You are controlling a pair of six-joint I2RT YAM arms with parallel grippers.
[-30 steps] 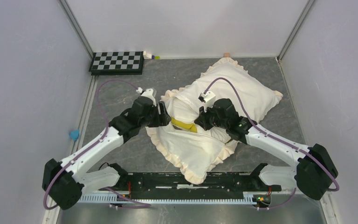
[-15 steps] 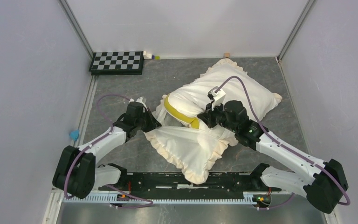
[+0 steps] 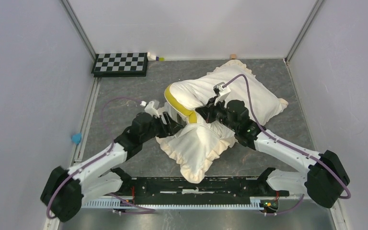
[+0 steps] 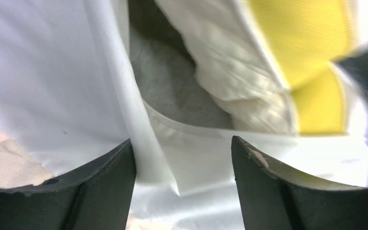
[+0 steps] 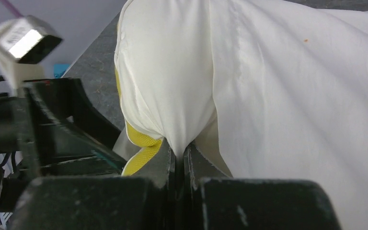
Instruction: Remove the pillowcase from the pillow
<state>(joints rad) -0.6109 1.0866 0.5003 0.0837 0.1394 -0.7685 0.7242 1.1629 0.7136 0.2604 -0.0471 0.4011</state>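
The pillow point(image 3: 188, 93) is plump and cream-white, and its yellow band point(image 3: 176, 101) sticks out of the pillowcase's open mouth toward the far left. The cream frilled pillowcase point(image 3: 199, 148) lies bunched toward the near side and still covers the pillow's right part point(image 3: 261, 93). My right gripper point(image 3: 202, 113) is shut on the pillow's white fabric beside the yellow band point(image 5: 143, 143), as the right wrist view point(image 5: 179, 152) shows. My left gripper point(image 3: 171, 125) is open, with the pillowcase's white hem point(image 4: 177, 165) between its fingers point(image 4: 108, 167). The pillow's yellow band point(image 4: 306, 52) lies just beyond.
A checkerboard point(image 3: 120, 63) lies at the far left corner with a small yellow-green object point(image 3: 156, 58) next to it. A small wooden block point(image 3: 232, 56) sits at the back wall. A blue object point(image 3: 76, 138) lies off the mat's left edge. Walls close in on three sides.
My right gripper has pulled the pillow up and slightly to the far side, baring more yellow band. My left gripper drew back, then came forward again to the pillowcase mouth. The pillowcase bunched nearer.
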